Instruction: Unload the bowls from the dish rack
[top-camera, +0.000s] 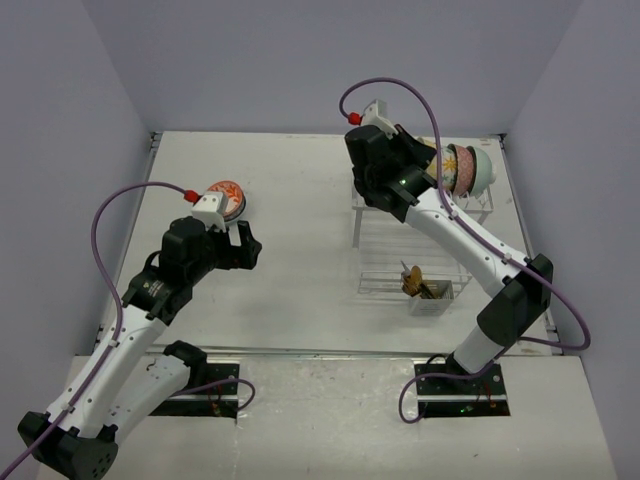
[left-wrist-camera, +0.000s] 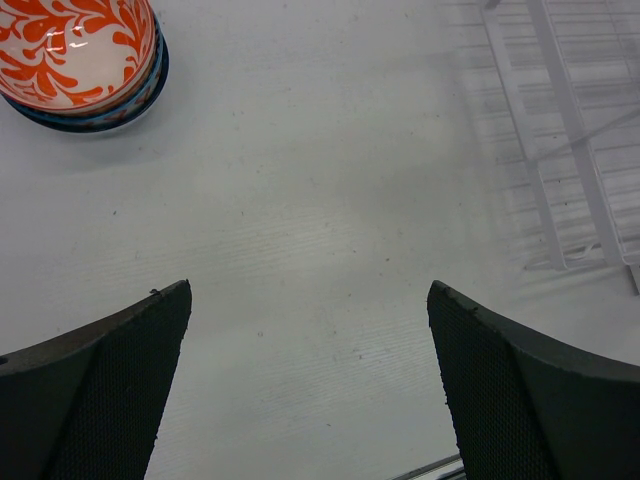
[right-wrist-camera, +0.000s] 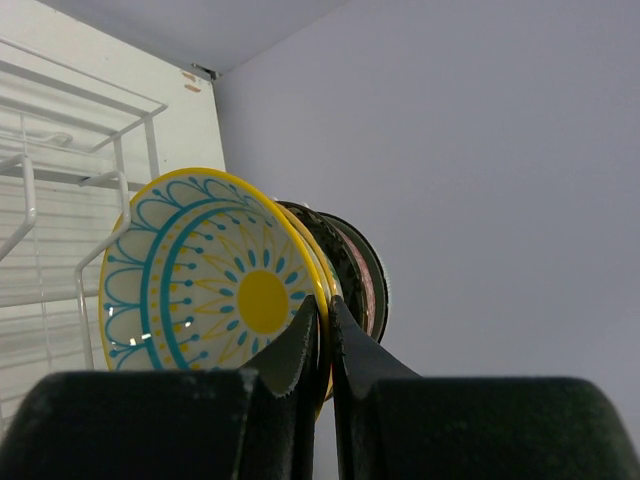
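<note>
Several packed bowls (right-wrist-camera: 362, 278) may be dragged along when the yellow bowl (right-wrist-camera: 215, 285), rim-pinched by the right hand (right-wrist-camera: 323, 312), is lifted.

A white table (top-camera: 300, 230) with a matte, faintly speckled top. Toward its far left sits a short stack of bowls (top-camera: 228, 196): an orange-and-white leaf-patterned bowl (left-wrist-camera: 75, 50) nested in a blue-edged one. On the right half stands a white wire dish rack (top-camera: 385, 250), its feet on the tabletop. At the rack's near corner is a small white caddy (top-camera: 432, 297) holding utensils; whether it rests on the table or hangs from the rack is unclear.
</note>
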